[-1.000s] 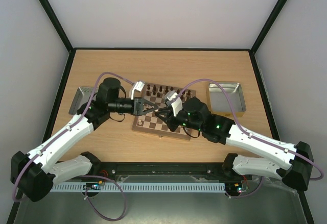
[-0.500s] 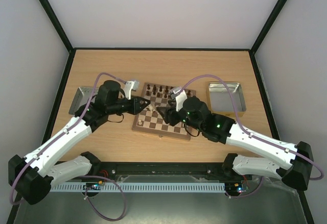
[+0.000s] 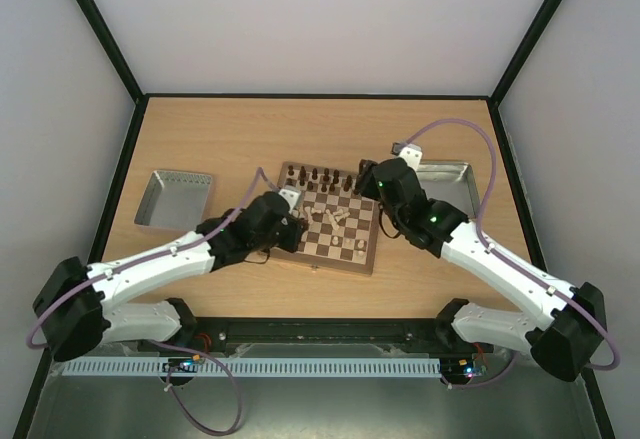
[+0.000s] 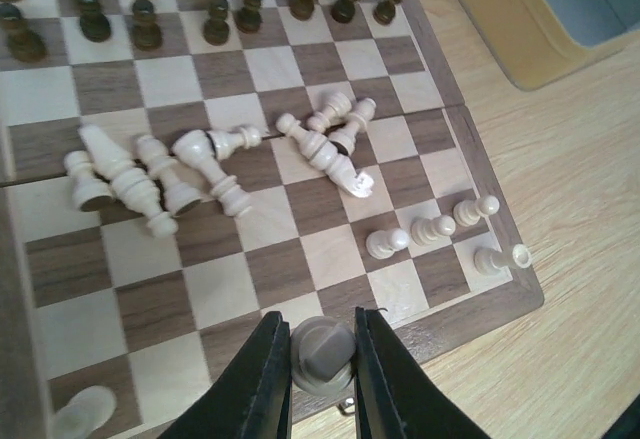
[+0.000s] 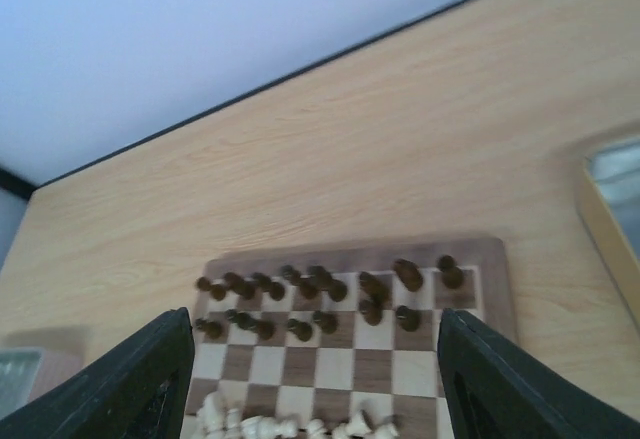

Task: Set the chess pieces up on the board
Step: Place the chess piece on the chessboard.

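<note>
**A:** Start on the left. What is the left gripper (image 4: 320, 324) doing?

**B:** Its jaws are clamped on one pale piece (image 4: 322, 359). The piece is seen end-on, so its long axis appears to run along the fingers. It hangs over the edge row of the board (image 4: 215, 294), just inside the border.

**A:** And where does the unfinished work lie from there?

**B:** Ahead of the fingers, toward mid-board. The toppled pale pieces (image 4: 200, 164) lie there on their sides, several touching. A few pale pawns (image 4: 435, 229) stand upright off to the right, near the corner. The dark pieces (image 4: 215, 19) fill the two far rows.

**A:** And the right gripper (image 5: 312, 359)?

**B:** Its fingers are spread wide and hold nothing. It hovers high over the far side of the board, above the dark rows.

**A:** So which arm is better placed?

**B:** Probably the left. It is low, loaded and nearer the pale side, with a bare square directly beneath the held piece.
</note>
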